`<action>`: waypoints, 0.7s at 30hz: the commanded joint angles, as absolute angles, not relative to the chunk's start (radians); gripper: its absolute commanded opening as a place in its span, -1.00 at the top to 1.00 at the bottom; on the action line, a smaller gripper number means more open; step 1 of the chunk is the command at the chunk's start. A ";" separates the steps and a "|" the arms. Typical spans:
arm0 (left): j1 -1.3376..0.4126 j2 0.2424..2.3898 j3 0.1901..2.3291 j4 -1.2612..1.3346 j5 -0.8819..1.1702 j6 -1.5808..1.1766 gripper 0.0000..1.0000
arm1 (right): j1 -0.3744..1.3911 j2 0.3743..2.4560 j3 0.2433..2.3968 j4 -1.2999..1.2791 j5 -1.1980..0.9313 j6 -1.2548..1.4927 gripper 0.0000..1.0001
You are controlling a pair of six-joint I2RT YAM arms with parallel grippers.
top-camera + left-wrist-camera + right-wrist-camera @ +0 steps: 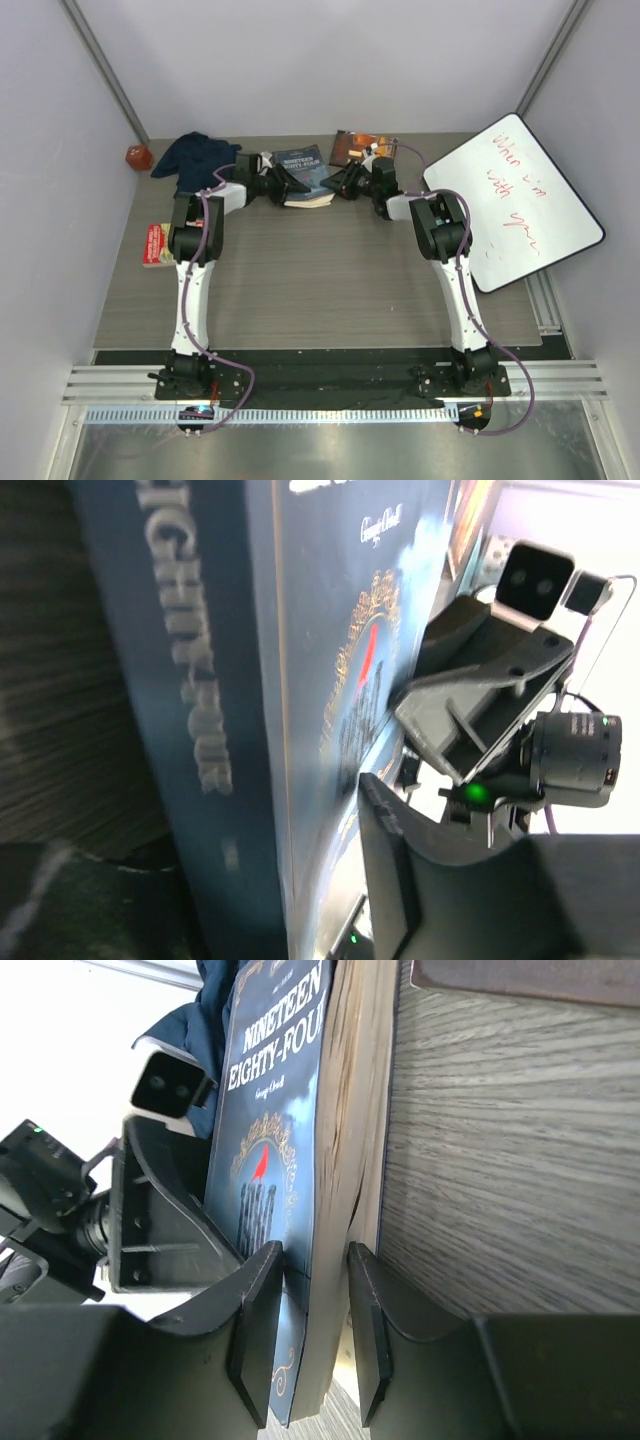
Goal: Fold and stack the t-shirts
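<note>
One dark navy t-shirt [195, 155] lies crumpled at the back left of the table; in the right wrist view it [190, 1030] shows behind the book. Neither gripper touches it. Both grippers hold a blue paperback book [305, 175] between them at the back middle. My left gripper [275, 183] is shut on the book's spine side [200, 730], with one finger [400, 880] against the cover. My right gripper [338, 183] [312, 1345] is shut on the opposite edge, its fingers [255, 1340] on the cover and under the pages of the book [270, 1130].
A whiteboard [515, 200] with red writing leans at the right. Another book [355, 147] lies behind the right gripper. A red and yellow book [156, 244] lies at the left edge, and a small red object [138, 157] sits in the back left corner.
</note>
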State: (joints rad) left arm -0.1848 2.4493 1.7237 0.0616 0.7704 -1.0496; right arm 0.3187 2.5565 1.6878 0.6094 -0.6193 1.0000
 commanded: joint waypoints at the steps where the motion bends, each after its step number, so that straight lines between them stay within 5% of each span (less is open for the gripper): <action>1: -0.287 2.511 1.700 0.002 0.833 -1.023 0.20 | 0.437 2.619 1.684 0.499 -0.859 1.034 0.24; 10: -0.276 2.442 1.645 -0.078 0.718 -0.954 1.00 | 0.414 2.579 1.592 0.528 -0.847 1.026 0.23; 15: -0.268 2.340 1.551 -0.075 0.612 -0.943 1.00 | 0.382 2.475 1.434 0.548 -0.795 0.982 0.03; 21: -0.255 2.128 1.431 -0.069 0.480 -0.934 1.00 | 0.357 2.378 1.287 0.564 -0.752 0.968 0.01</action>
